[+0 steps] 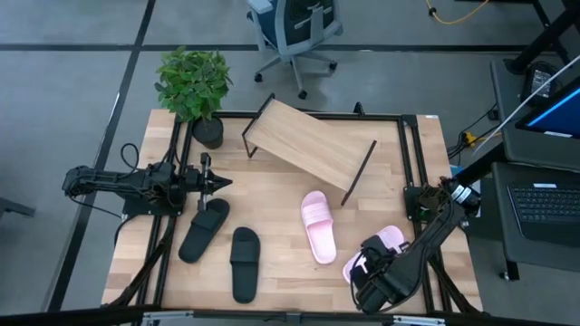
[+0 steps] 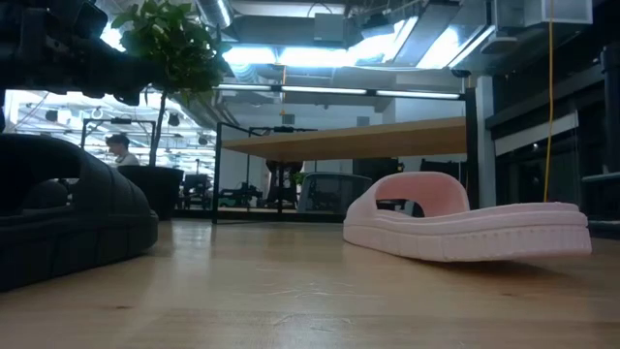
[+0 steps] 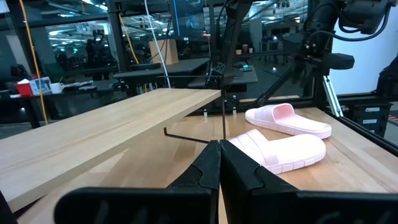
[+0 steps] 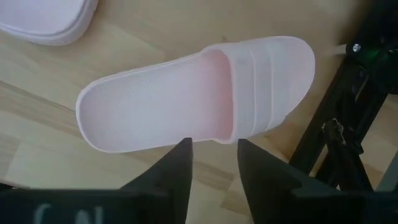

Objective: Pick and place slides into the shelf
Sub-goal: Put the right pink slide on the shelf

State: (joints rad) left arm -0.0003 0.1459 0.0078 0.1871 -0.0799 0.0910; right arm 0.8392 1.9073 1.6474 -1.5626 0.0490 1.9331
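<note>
We're parking the left pincer (image 1: 222, 182) closed, above the two black slides (image 1: 203, 229) (image 1: 245, 263) lying on the worktop (image 1: 272, 199). Shelf (image 1: 308, 145) is sitting empty at the back. One pink slide (image 1: 318, 225) is lying mid-worktop; our right pincer (image 4: 211, 155) is hovering open over the other (image 4: 199, 93), near the right edge.

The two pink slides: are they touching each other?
Apart. The high view shows bare table between the pink slide lying mid-table and the other pink slide beside the right gripper; the right wrist view shows that gap too.
</note>
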